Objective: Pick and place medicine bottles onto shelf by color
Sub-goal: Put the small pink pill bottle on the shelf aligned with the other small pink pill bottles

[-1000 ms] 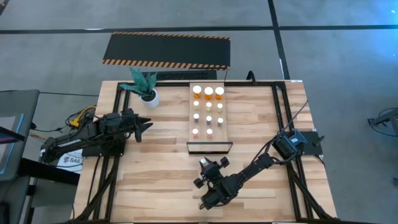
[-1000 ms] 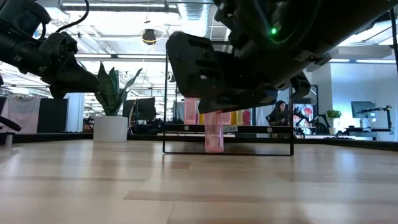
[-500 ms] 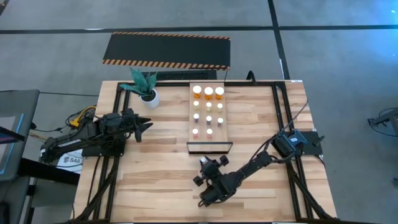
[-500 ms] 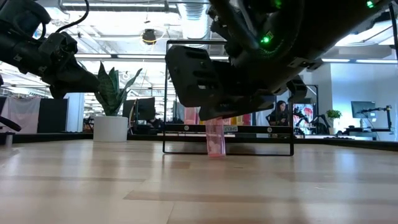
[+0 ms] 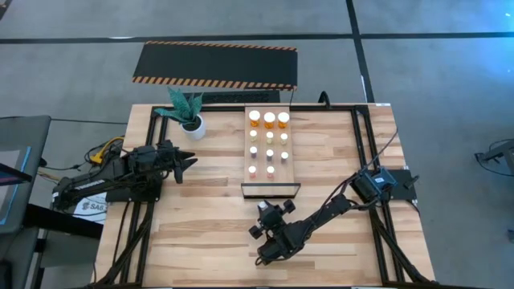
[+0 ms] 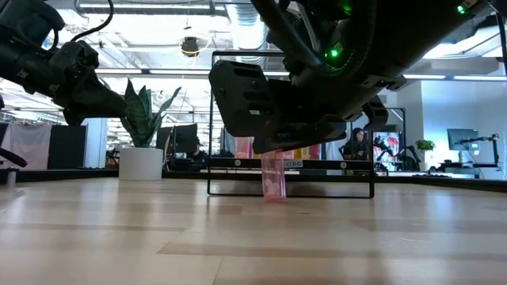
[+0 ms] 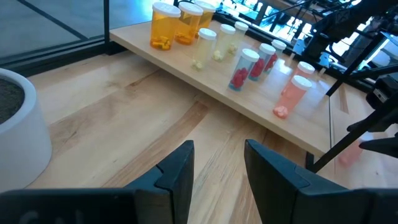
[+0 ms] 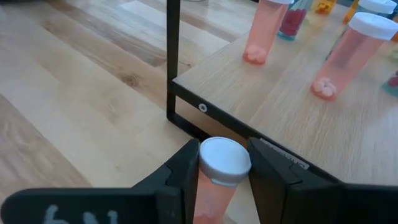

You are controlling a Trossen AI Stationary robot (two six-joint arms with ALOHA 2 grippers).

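The shelf (image 5: 290, 152), a pale board with a dark frame at its near end (image 8: 171, 68), lies mid-table. It carries rows of white-capped medicine bottles: orange (image 5: 269, 119) at the far end, then yellowish, purple and pink (image 8: 348, 56). My right gripper (image 5: 270, 210) is shut on one more pink bottle (image 8: 221, 180), just in front of the shelf's near frame. My left gripper (image 5: 189, 160) hovers open left of the shelf with nothing between its fingers (image 7: 177, 171). My right gripper pinches the pink bottle between its two fingers (image 8: 180, 177), on the sides just under the white cap (image 8: 225, 160). The fingers come from the table's near side, slanting slightly down. The bottle stands upright below them (image 6: 273, 180). Whether its base touches the table, I cannot tell.
A white pot with a green plant (image 5: 193, 124) stands left of the shelf's far end. A black mat with striped edges (image 5: 215, 64) lies beyond the table. Dark frame rails (image 5: 357, 144) run along the tabletop. A person (image 6: 356, 146) sits in the room behind.
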